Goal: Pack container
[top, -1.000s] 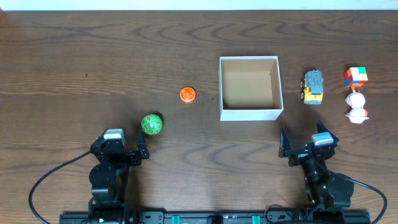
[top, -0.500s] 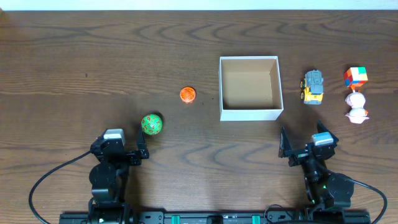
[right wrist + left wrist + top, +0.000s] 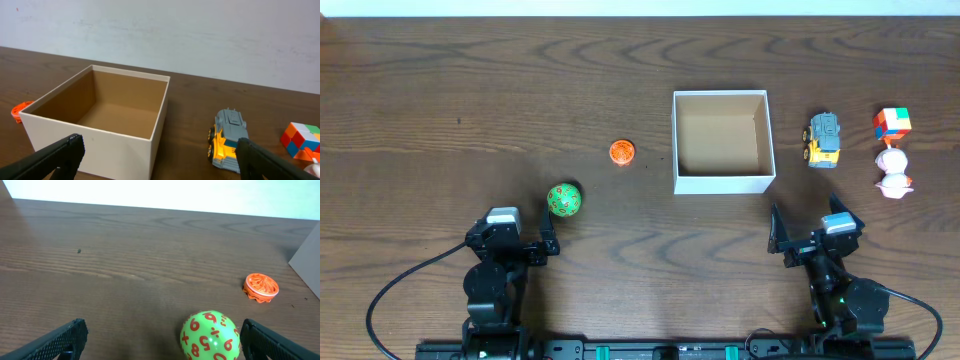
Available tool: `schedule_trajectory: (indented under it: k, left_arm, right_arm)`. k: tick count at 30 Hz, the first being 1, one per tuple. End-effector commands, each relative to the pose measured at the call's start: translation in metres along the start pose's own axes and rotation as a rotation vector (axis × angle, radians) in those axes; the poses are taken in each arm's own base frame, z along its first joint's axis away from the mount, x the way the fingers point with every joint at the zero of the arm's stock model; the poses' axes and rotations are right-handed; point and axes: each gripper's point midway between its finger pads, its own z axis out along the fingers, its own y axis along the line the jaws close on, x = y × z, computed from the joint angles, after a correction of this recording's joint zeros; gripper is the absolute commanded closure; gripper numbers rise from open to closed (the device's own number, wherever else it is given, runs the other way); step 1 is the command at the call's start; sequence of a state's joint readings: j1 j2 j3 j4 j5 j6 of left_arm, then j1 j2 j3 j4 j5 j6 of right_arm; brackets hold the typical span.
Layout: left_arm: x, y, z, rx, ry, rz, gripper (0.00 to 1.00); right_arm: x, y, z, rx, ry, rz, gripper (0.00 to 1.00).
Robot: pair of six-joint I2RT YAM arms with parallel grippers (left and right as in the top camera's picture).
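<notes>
**Overhead view.** The container (image 3: 725, 183) stood open-topped on the table (image 3: 450, 90), right of centre and nearer the far edge than the near edge. Its cardboard interior held nothing. An orange disc (image 3: 622, 152) lay near its left wall, apart from it. A green numbered ball (image 3: 564, 199) lay further toward the near-left corner. A toy truck (image 3: 824, 139) stood just beside the right wall. A colour cube (image 3: 891, 124) and a white figure (image 3: 894, 172) sat toward the right edge. The left gripper (image 3: 510, 240) and right gripper (image 3: 810, 232) sat at the near edge.

**Left wrist view.** The left gripper (image 3: 163, 327) was released, fingers spread wide, grasping nothing. The ball (image 3: 210, 336) lay between the fingertips, nearer the right one. The disc (image 3: 261, 286) lay beyond it.

**Right wrist view.** The right gripper (image 3: 160, 144) was released and grasping nothing. The container (image 3: 90, 145) stood ahead of it and to the left. The truck (image 3: 227, 135) and cube (image 3: 302, 140) stood to the right.
</notes>
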State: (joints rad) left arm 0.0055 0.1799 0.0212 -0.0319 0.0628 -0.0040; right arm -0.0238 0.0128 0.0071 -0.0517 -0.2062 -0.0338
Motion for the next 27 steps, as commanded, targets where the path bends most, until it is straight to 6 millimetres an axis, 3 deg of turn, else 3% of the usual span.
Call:
schedule_trajectory:
  k: [1, 11, 16, 20, 27]
  left_arm:
    - [0.017, 0.003, 0.001, -0.013, 0.053, -0.011, 0.02]
    - [0.017, 0.003, 0.001, -0.013, 0.053, -0.011, 0.02]
    - [0.017, 0.003, 0.001, -0.013, 0.053, -0.011, 0.02]
    - [0.017, 0.003, 0.001, -0.013, 0.053, -0.011, 0.02]
    - [0.017, 0.003, 0.001, -0.013, 0.053, -0.011, 0.02]
  right_arm:
    - [0.001, -0.003, 0.0, 0.014, 0.001, -0.007, 0.01]
    - [-0.007, -0.007, -0.001, 0.037, -0.031, -0.033, 0.01]
    - [-0.019, 0.005, -0.001, -0.032, -0.079, -0.05, 0.01]
    - [-0.047, 0.022, -0.007, -0.12, -0.205, -0.166, 0.01]
    - [-0.089, 0.011, -0.014, -0.042, -0.28, -0.209, 0.01]
